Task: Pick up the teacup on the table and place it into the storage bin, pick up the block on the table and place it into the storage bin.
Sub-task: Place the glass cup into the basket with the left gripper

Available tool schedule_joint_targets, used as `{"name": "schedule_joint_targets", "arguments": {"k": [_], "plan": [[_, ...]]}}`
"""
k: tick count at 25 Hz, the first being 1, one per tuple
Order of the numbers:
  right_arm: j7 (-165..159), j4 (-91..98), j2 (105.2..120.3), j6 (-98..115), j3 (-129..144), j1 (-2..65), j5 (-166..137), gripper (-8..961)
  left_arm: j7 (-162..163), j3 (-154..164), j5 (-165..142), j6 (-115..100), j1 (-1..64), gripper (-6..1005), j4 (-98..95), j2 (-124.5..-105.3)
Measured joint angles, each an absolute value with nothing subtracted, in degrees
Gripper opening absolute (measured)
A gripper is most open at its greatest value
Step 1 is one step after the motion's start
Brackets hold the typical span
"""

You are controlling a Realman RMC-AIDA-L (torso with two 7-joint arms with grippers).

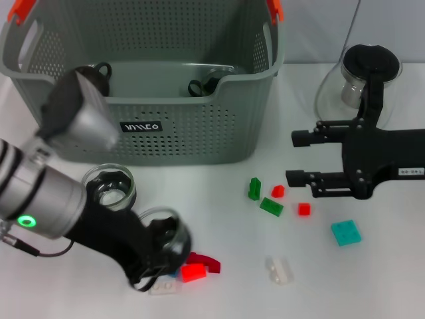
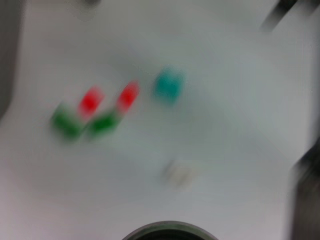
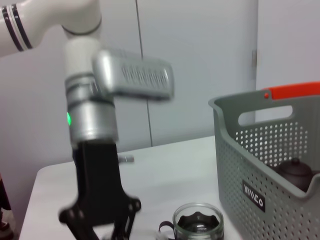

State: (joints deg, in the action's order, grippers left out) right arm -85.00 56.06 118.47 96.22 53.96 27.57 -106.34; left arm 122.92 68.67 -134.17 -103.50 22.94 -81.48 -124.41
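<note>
Teacup (image 1: 110, 188) of clear glass with a dark interior stands upright on the white tabletop (image 1: 372, 279), just in front of the storage bin (image 1: 179, 136) and beside the left arm. A second glass cup (image 1: 166, 232) sits lower down, right at the left hand (image 1: 156, 266); the black fingers reach around it and grip it. In the right wrist view the first teacup (image 3: 198, 223) shows a scalloped dark inside and a small dark handle, with the left hand (image 3: 102, 227) close beside it.

The storage bin is a large grey-green plastic basket with rounded corners, walls punched with rows of small holes, orange-red handle clips (image 1: 274, 9) and a small black label with white lettering (image 1: 140, 126). Inside it lie a dark brown round teapot (image 1: 93, 76) and a dark-handled glass piece (image 1: 206, 83).

Small plastic blocks are scattered on the tabletop: two green blocks (image 1: 271, 207), two small red blocks (image 1: 303, 209), a flat teal block (image 1: 346, 232), a clear block (image 1: 279, 269), and a cluster of red pieces (image 1: 199, 267) touching a white one near the left hand.

The right hand (image 1: 292, 158), matte black and angular, hovers above the tabletop to the right of the bin, its two fingers spread wide and holding nothing. Behind it stands a glass pitcher with a black lid (image 1: 369, 73).
</note>
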Motion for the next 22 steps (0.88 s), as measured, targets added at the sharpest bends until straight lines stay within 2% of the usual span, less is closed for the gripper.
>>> {"name": "schedule_joint_targets", "arguments": {"k": [3, 4, 5, 9, 12, 16, 18, 22], "plan": [[-85.9, 55.9, 117.41, 97.3, 53.8, 27.0, -106.4, 719, 123.8, 63.6, -125.2, -107.4, 23.9, 55, -82.1, -124.29], [-86.6, 55.5, 116.57, 98.3, 53.2, 26.7, -106.7, 719, 124.1, 61.3, -121.4, -107.9, 24.6, 55, -81.5, -124.25], [-86.6, 55.5, 116.57, 98.3, 53.2, 26.7, -106.7, 719, 124.2, 60.0, -119.3, -107.9, 25.0, 54, -81.0, -124.2], [-88.7, 55.0, 115.1, 102.0, 50.4, 26.5, -109.4, 719, 124.8, 52.5, -113.3, -105.2, 29.9, 53, -76.7, -123.78], [-90.1, 54.8, 114.28, 105.7, 47.0, 26.5, -111.8, 719, 125.8, 48.9, -113.3, -102.3, 35.5, 53, -74.8, -122.53], [-93.0, 54.3, 112.95, 109.9, 44.1, 26.9, -114.0, 719, 127.5, 49.4, -115.9, -93.9, 41.3, 52, -73.6, -119.53], [-93.7, 54.3, 112.76, 110.8, 43.2, 26.8, -114.9, 719, 128.6, 50.5, -120.1, -87.3, 44.2, 52, -71.2, -117.99], [-94.3, 53.8, 112.71, 111.2, 41.4, 26.5, -116.4, 719, 130.5, 51.8, -129.7, -75.8, 49.9, 51, -62.9, -116.19]]}}
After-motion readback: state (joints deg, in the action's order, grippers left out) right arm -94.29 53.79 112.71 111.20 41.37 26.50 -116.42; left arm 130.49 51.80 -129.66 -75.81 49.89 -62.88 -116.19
